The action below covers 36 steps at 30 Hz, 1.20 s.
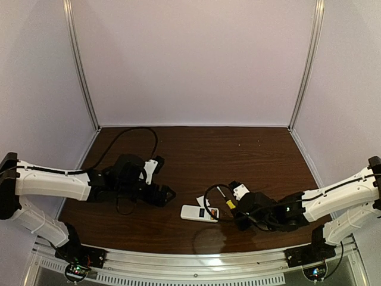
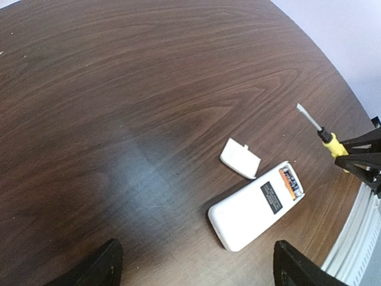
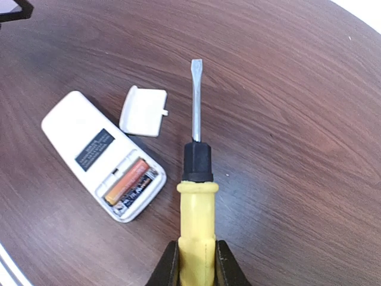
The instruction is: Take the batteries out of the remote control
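Note:
The white remote control (image 3: 80, 138) lies back-up on the wooden table, its battery bay open. The orange battery (image 3: 126, 180) and the dark battery (image 3: 139, 189) sit side by side in the bay. My right gripper (image 3: 196, 262) is shut on the yellow handle of a screwdriver (image 3: 196, 208), whose blade points away, just right of the remote and apart from it. My left gripper (image 2: 199, 268) is open and empty, above the table near the remote's (image 2: 250, 211) closed end. In the top view the remote (image 1: 199, 213) lies between the left gripper (image 1: 168, 194) and the right gripper (image 1: 237, 210).
The small white square cover (image 3: 143, 111) lies loose beside the remote, left of the screwdriver blade; it also shows in the left wrist view (image 2: 240, 158). A black cable (image 1: 134, 132) loops over the back left of the table. A metal rail (image 1: 190, 262) runs along the near edge.

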Each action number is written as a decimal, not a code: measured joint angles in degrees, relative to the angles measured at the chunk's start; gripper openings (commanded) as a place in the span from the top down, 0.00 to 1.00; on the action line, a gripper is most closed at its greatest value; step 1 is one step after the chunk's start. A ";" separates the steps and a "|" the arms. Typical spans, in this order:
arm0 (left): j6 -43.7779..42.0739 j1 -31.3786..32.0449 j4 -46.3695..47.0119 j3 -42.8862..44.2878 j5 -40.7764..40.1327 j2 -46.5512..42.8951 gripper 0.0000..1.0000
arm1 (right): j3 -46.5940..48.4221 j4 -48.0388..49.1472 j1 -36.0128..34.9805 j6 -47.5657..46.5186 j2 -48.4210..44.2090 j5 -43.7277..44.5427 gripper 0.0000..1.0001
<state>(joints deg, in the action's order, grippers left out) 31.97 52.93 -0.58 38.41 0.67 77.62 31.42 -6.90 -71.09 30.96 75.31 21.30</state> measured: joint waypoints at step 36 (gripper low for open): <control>1.88 0.55 21.49 -4.66 37.97 1.75 0.37 | 3.96 11.65 -20.35 -15.47 -1.11 7.06 1.00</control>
<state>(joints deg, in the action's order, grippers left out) 33.85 53.47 20.91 33.76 38.63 79.37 35.38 4.75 -91.44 15.49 74.19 28.36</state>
